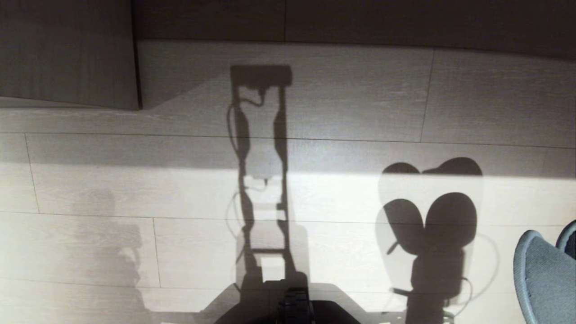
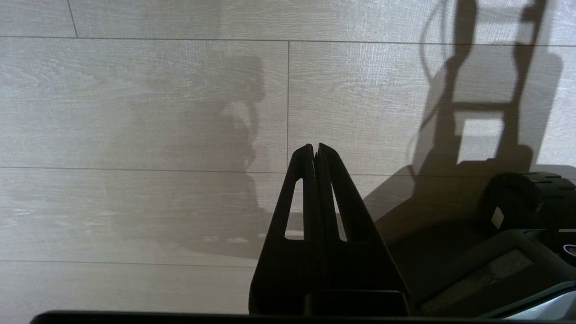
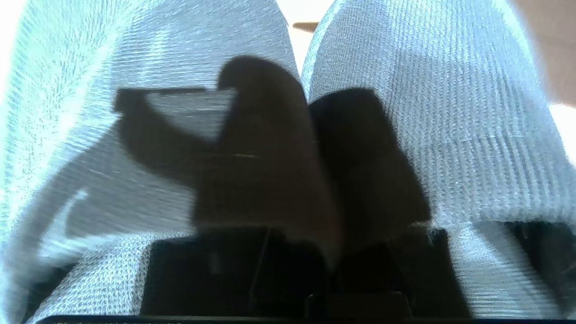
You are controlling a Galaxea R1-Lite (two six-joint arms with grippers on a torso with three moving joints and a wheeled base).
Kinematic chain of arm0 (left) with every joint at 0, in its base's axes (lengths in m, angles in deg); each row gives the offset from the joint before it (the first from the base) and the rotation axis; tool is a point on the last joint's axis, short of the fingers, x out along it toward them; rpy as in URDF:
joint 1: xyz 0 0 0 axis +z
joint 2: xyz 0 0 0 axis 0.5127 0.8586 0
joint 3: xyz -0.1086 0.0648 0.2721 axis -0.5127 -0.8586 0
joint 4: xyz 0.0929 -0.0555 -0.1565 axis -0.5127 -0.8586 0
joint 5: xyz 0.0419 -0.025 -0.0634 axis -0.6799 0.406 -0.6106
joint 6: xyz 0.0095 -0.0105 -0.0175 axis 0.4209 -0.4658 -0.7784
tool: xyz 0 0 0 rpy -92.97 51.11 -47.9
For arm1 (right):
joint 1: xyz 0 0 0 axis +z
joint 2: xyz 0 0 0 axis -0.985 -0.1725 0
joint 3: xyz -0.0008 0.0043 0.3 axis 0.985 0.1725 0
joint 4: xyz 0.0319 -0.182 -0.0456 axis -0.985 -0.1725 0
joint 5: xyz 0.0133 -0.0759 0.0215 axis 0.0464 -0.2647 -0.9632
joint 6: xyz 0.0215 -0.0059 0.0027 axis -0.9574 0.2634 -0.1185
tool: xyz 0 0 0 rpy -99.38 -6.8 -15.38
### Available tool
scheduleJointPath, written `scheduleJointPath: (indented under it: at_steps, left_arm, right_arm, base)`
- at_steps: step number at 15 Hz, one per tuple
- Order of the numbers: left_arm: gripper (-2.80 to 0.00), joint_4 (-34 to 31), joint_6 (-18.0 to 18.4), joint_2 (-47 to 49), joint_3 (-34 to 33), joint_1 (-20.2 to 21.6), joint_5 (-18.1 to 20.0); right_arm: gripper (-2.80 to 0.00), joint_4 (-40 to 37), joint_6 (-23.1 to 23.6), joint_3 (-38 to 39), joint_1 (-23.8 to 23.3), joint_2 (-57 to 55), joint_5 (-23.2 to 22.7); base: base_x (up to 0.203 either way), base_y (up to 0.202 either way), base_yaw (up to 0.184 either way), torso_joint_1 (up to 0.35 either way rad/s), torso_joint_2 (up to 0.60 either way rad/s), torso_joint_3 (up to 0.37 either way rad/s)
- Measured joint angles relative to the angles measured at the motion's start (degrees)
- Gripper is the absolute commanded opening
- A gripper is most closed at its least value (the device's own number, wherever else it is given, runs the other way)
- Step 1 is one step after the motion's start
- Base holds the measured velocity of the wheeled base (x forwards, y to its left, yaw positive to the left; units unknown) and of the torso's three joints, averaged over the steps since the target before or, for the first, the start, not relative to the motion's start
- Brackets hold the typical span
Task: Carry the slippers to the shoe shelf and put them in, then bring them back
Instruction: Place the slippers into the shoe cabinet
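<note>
I counted two slippers (image 3: 405,112), a pair of pale blue-grey knit ones lying side by side and touching, toes pointing the same way. I saw two grippers: my right gripper (image 3: 310,103), pressed closed between the pair, and my left gripper (image 2: 315,150), fingers together above the floor (image 1: 360,90). One wooden panel (image 1: 67,49) stood at the far left, and one wheeled base (image 1: 292,310) sat below me.

Pale plank floor (image 1: 360,90) (sunlit), perhaps a wooden panel (image 1: 67,49) top-left.
</note>
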Motion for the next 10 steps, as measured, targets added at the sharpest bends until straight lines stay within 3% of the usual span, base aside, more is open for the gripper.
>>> scheduleJointPath:
  at_steps: [6, 10]
  left_arm:
    - [-2.80, 0.0, 0.1, 0.0, 0.0, 0.0, 0.0]
    - [-2.80, 0.0, 0.0, 0.0, 0.0, 0.0, 0.0]
  right_arm:
    - [-2.80, -8.6, -1.8, 0.4, -0.4, 8.8, -1.8]
    - [-2.80, -14.0, -4.1, 0.3, -0.4, 9.8, -0.2]
  base:
    - [0.000, 0.000, 0.000, 0.000, 0.00, 0.000]
    - [0.000, 0.000, 0.000, 0.000, 0.00, 0.000]
